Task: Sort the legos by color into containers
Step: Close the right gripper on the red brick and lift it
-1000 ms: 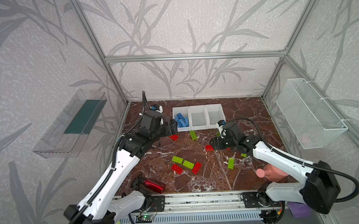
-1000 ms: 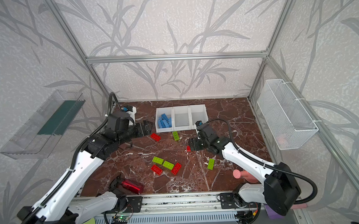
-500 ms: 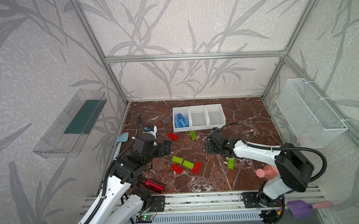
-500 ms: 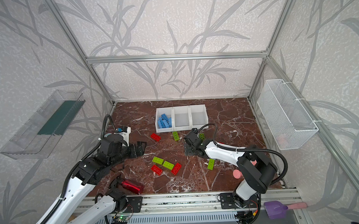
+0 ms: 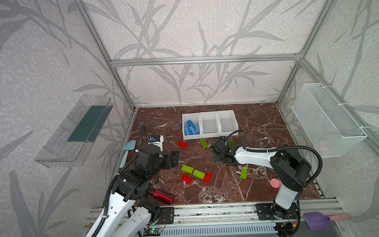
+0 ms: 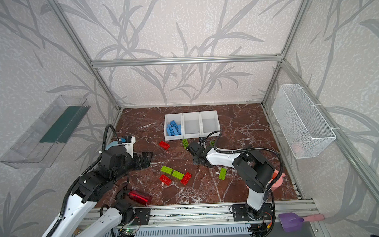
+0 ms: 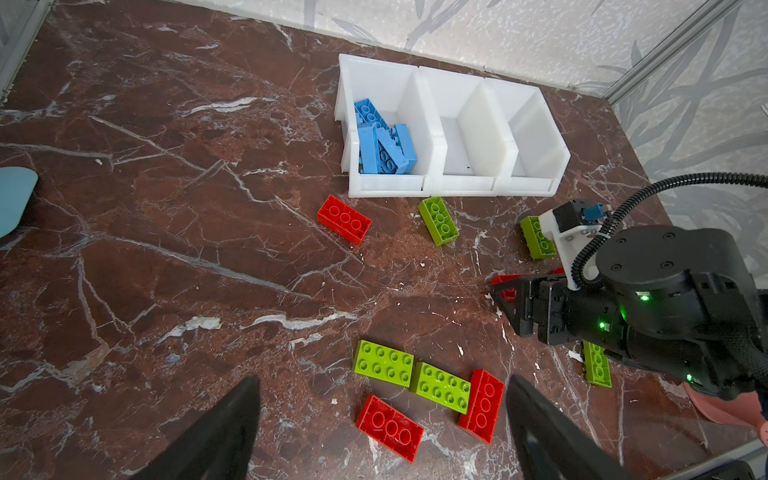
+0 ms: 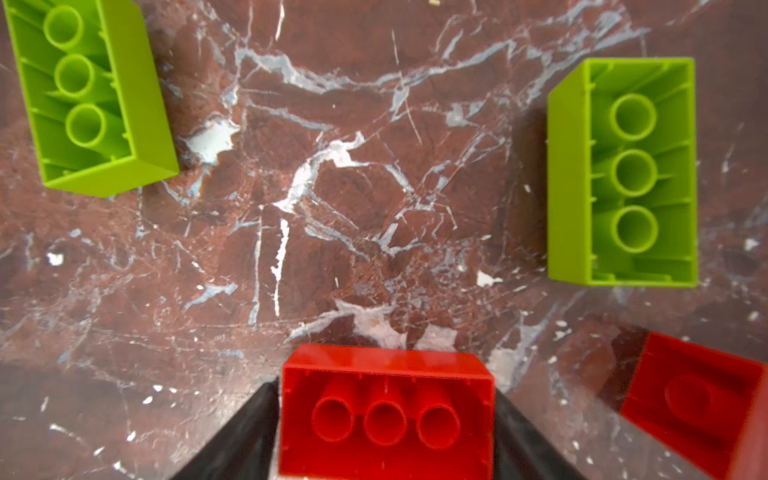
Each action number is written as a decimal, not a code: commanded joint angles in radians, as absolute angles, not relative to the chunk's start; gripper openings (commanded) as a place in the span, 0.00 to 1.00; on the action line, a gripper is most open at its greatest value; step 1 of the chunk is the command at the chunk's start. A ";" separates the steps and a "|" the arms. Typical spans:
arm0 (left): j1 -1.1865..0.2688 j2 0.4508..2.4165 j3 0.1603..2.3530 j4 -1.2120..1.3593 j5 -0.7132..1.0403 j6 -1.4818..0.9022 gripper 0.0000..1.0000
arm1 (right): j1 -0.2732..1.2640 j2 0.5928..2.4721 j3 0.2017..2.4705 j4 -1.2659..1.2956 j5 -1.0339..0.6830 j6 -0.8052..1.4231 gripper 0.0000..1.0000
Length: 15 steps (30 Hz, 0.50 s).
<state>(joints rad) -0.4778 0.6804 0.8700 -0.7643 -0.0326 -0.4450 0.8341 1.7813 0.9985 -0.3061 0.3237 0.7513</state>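
Observation:
Three joined white containers (image 5: 209,135) stand at the back; the left one holds several blue legos (image 5: 191,128), the other two look empty. My right gripper (image 5: 218,160) is low on the floor in front of them, closing on a red lego (image 8: 386,411) that lies underside up between its fingers. Green legos (image 8: 623,174) lie close by. My left gripper (image 5: 171,159) hovers open to the left of a cluster of two green legos (image 7: 384,363) and two red legos (image 7: 390,428). A lone red lego (image 5: 182,144) and a green lego (image 5: 204,142) lie before the containers.
A shiny red bottle (image 5: 163,196) lies at the front left by the left arm's base. A light blue scoop (image 5: 127,147) rests at the left wall and a pink object (image 5: 275,183) at the right front. A wire basket (image 5: 327,123) and a clear tray (image 5: 74,131) hang on the side walls.
The left arm drew back from the containers toward the front left, still open. The right gripper dropped to the floor and is closing on the red lego.

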 commanded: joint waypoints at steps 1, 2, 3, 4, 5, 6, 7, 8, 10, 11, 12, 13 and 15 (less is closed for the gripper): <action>-0.481 0.677 0.871 -0.771 -0.038 -0.425 0.92 | 0.845 1.792 1.030 -0.336 0.367 0.744 0.66; -0.481 0.676 0.871 -0.772 -0.040 -0.425 0.92 | 0.845 1.792 1.032 -0.340 0.370 0.741 0.63; -0.480 0.675 0.870 -0.773 -0.042 -0.425 0.92 | 0.845 1.790 1.034 -0.342 0.371 0.737 0.60; -0.481 0.674 0.871 -0.773 -0.043 -0.425 0.92 | 0.845 1.787 1.036 -0.345 0.371 0.733 0.57; -0.481 0.671 0.869 -0.774 -0.044 -0.426 0.92 | 0.845 1.783 1.038 -0.346 0.371 0.728 0.54; -0.481 0.671 0.869 -0.773 -0.045 -0.426 0.92 | 0.845 1.780 1.041 -0.349 0.369 0.720 0.52; -0.482 0.670 0.869 -0.773 -0.045 -0.426 0.92 | 0.845 1.776 1.044 -0.351 0.368 0.714 0.51; -0.481 0.670 0.869 -0.773 -0.044 -0.427 0.92 | 0.845 1.769 1.049 -0.356 0.364 0.708 0.51; -0.481 0.670 0.868 -0.773 -0.046 -0.426 0.92 | 0.845 1.756 1.065 -0.370 0.357 0.691 0.51; -0.481 0.670 0.869 -0.773 -0.046 -0.428 0.92 | 0.845 1.747 1.074 -0.379 0.354 0.682 0.50; -0.480 0.669 0.868 -0.773 -0.046 -0.428 0.92 | 0.846 1.739 1.081 -0.386 0.350 0.675 0.50; -0.481 0.667 0.869 -0.772 -0.046 -0.429 0.92 | 0.847 1.726 1.089 -0.390 0.343 0.663 0.50; -0.481 0.662 0.867 -0.773 -0.048 -0.429 0.92 | 0.847 1.713 1.107 -0.399 0.327 0.646 0.50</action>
